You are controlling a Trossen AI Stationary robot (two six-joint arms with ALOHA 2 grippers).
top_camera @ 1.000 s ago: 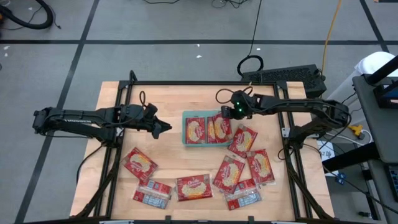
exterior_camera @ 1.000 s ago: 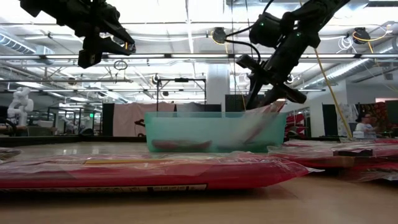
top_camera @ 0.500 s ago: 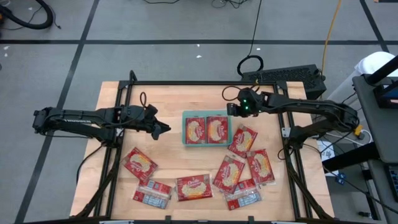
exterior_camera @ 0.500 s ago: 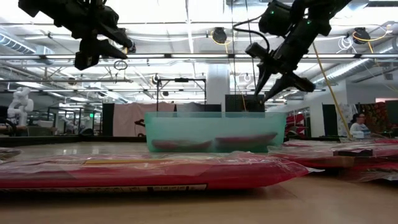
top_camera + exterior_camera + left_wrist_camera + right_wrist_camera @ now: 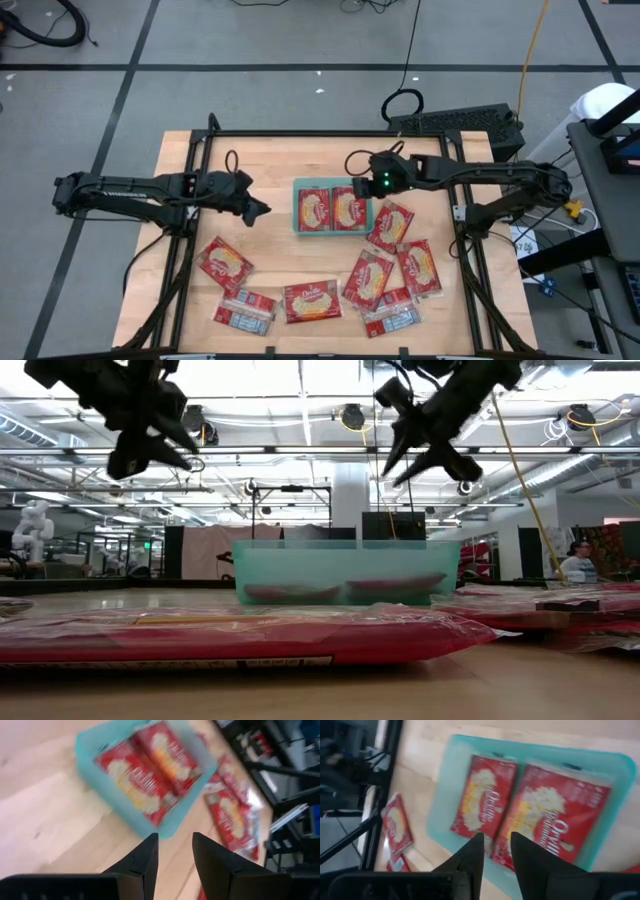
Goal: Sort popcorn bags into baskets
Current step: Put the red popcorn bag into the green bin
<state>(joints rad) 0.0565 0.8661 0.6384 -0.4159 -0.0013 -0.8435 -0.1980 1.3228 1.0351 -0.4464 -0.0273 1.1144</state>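
We find the right claw [image 5: 361,189] raised above the table, at the far right corner of the teal tray [image 5: 298,207]; its two fingers [image 5: 470,854] stand a little apart with nothing between them, and its wrist camera looks at a slant into the tray. In the low view this claw [image 5: 398,448] hangs high over the tray's [image 5: 345,570] right half, well clear of the rim.

Inside the tray we count two popcorn bags lying flat side by side, cream pictures up: one on the left [image 5: 315,209] and one on the right [image 5: 349,208], the pair filling the floor of the tray.

The left claw [image 5: 262,208] hovers over bare table [image 5: 270,160] left of the tray, apart from it, its fingers [image 5: 142,857] slightly parted and empty, pointing toward the tray [image 5: 91,761].

Outside the tray, more red bags lie loose on the table. To the right of it a cluster overlaps, starting with a bag just beside the tray's near right corner [image 5: 389,225] and running down toward the front edge [image 5: 418,268]. Along the front we see one with its picture up [image 5: 312,301], a grey-panelled one [image 5: 244,311], and one further left [image 5: 224,263].
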